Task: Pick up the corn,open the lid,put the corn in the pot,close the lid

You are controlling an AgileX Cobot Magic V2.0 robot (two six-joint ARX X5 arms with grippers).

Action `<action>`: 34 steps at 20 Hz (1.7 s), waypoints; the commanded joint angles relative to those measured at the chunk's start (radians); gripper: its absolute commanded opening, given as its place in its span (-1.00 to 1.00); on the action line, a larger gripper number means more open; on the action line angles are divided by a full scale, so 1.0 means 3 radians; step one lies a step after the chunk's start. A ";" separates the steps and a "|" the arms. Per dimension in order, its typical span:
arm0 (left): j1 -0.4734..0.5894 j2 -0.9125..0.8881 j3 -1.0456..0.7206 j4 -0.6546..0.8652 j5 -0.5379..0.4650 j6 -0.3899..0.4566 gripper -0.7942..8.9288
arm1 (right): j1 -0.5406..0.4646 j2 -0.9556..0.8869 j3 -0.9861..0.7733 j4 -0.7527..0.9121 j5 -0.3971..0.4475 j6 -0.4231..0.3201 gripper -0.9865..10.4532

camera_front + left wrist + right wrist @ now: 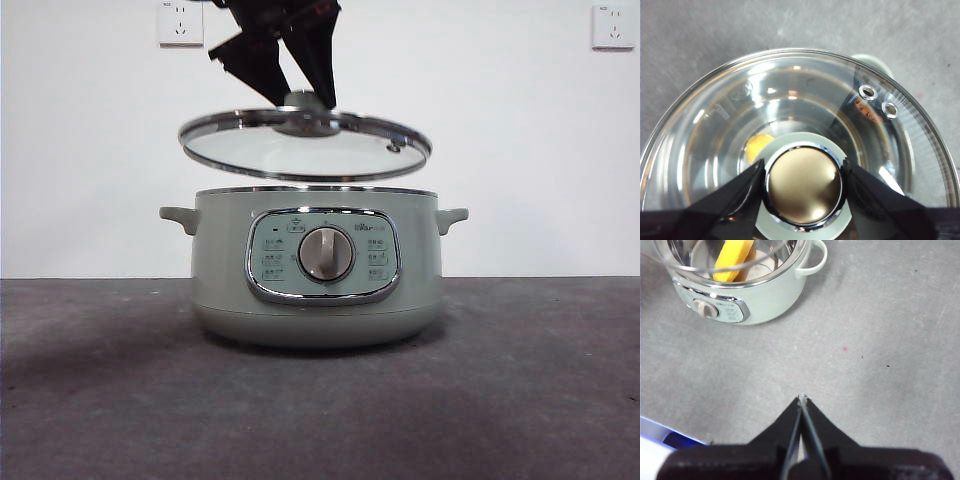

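The corn (733, 259) lies inside the pot (317, 265), which stands on the grey desk (120, 400). Above the pot hangs the glass lid (305, 146), tilted and clear of the rim, its knob (803, 183) clamped by the left hand (803, 185). The right hand (802, 405) hovers clenched and empty over bare desk, well right of the pot.

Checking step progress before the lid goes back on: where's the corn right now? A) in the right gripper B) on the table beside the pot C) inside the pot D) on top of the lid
C: the right wrist view shows the corn lying inside the pot, while the left gripper holds the lid by its knob above it; the right gripper is shut on nothing, away over the table.
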 commanded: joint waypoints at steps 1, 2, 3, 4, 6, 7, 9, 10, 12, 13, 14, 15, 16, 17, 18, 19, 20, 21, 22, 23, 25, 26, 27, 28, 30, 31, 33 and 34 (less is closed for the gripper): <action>-0.0036 0.0080 0.0042 0.0113 0.0001 -0.0046 -0.86 | 0.0006 -0.0032 -0.0034 -0.0019 -0.0010 0.0045 -0.84; -0.0037 0.0130 0.0042 0.0118 0.0003 -0.0046 -0.86 | 0.0008 -0.0048 -0.0034 -0.0024 -0.0010 0.0053 -0.84; -0.0039 0.0170 0.0042 0.0118 0.0001 -0.0046 -0.86 | 0.0006 -0.0048 -0.0034 -0.0031 -0.0010 0.0053 -0.84; -0.0041 0.0215 0.0042 0.0117 0.0000 -0.0058 -0.86 | 0.0006 -0.0052 -0.0034 -0.0046 -0.0008 0.0053 -0.84; -0.0046 0.0290 0.0042 0.0122 -0.0001 -0.0078 -0.86 | 0.0006 -0.0052 -0.0034 -0.0065 -0.0008 0.0052 -0.84; -0.0046 0.0318 0.0042 0.0126 -0.0014 -0.0095 -0.86 | 0.0006 -0.0052 -0.0034 -0.0065 -0.0008 0.0052 -0.84; -0.0045 0.0371 0.0042 0.0139 -0.0041 -0.0097 -0.86 | 0.0006 -0.0052 -0.0034 -0.0065 -0.0008 0.0052 -0.84; -0.0046 0.0388 0.0042 0.0125 -0.0088 -0.0095 -0.86 | 0.0006 -0.0052 -0.0034 -0.0065 -0.0008 0.0053 -0.84; -0.0046 0.0395 0.0042 0.0097 -0.0173 -0.0079 -0.86 | 0.0005 -0.0051 -0.0034 -0.0065 -0.0006 0.0052 -0.84; -0.0046 0.0395 0.0042 0.0094 -0.0173 -0.0036 -0.86 | 0.0005 -0.0051 -0.0034 -0.0065 -0.0006 0.0052 -0.84; -0.0046 0.0395 0.0042 0.0089 -0.0174 -0.0027 -0.86 | 0.0005 -0.0051 -0.0034 -0.0065 -0.0006 0.0052 -0.84; -0.0045 0.0395 0.0042 0.0079 -0.0177 -0.0015 -0.86 | 0.0005 -0.0051 -0.0034 -0.0065 -0.0006 0.0052 -0.84; -0.0045 0.0395 0.0042 0.0060 -0.0173 -0.0003 -0.86 | 0.0005 -0.0051 -0.0034 -0.0064 -0.0006 0.0052 -0.84; -0.0045 0.0395 0.0042 0.0057 -0.0170 -0.0001 -0.86 | 0.0005 -0.0051 -0.0034 -0.0064 -0.0006 0.0052 -0.84; -0.0045 0.0395 0.0042 0.0064 -0.0169 -0.0005 -0.82 | 0.0005 -0.0051 -0.0034 -0.0064 -0.0006 0.0052 -0.84; -0.0045 0.0394 0.0042 0.0064 -0.0170 -0.0015 -0.70 | 0.0005 -0.0051 -0.0034 -0.0061 -0.0006 0.0052 -0.84; -0.0045 0.0394 0.0042 0.0067 -0.0170 -0.0034 -0.41 | 0.0005 -0.0051 -0.0034 -0.0056 -0.0006 0.0052 -0.84; -0.0045 0.0392 0.0042 0.0080 -0.0172 -0.0033 -0.03 | 0.0005 -0.0051 -0.0034 -0.0047 -0.0006 0.0053 -0.84; -0.0045 0.0376 0.0042 0.0097 -0.0172 -0.0031 0.29 | 0.0005 -0.0051 -0.0034 -0.0037 -0.0006 0.0052 -0.84; -0.0043 0.0350 0.0042 0.0117 -0.0174 -0.0028 0.41 | 0.0005 -0.0050 -0.0034 -0.0020 -0.0006 0.0052 -0.84; -0.0029 0.0228 0.0042 0.0178 -0.0178 -0.0029 0.40 | 0.0005 -0.0045 -0.0034 0.0011 -0.0008 0.0052 -0.84; -0.0029 0.0137 0.0042 0.0207 -0.0186 -0.0029 0.40 | 0.0005 -0.0043 -0.0034 0.0010 -0.0008 0.0052 -0.84; -0.0029 0.0032 0.0042 0.0229 -0.0187 -0.0029 0.40 | 0.0005 -0.0042 -0.0034 0.0011 -0.0008 0.0052 -0.84; -0.0029 -0.0080 0.0042 0.0234 -0.0186 -0.0029 0.40 | 0.0005 -0.0042 -0.0034 0.0011 -0.0008 0.0053 -0.84; -0.0029 -0.0331 0.0042 0.0123 -0.0187 -0.0032 0.40 | 0.0005 -0.0041 -0.0034 0.0011 -0.0008 0.0053 -0.84; -0.0029 -0.0463 0.0042 -0.0004 -0.0186 -0.0034 0.40 | 0.0005 -0.0038 -0.0034 0.0011 -0.0006 0.0058 -0.84; -0.0029 -0.0703 0.0042 -0.0315 -0.0187 -0.0032 0.38 | 0.0005 -0.0038 -0.0034 0.0010 0.0006 0.0081 -0.83; -0.0029 -0.0806 0.0042 -0.0456 -0.0229 -0.0031 0.28 | 0.0005 -0.0038 -0.0034 0.0010 0.0006 0.0081 -0.83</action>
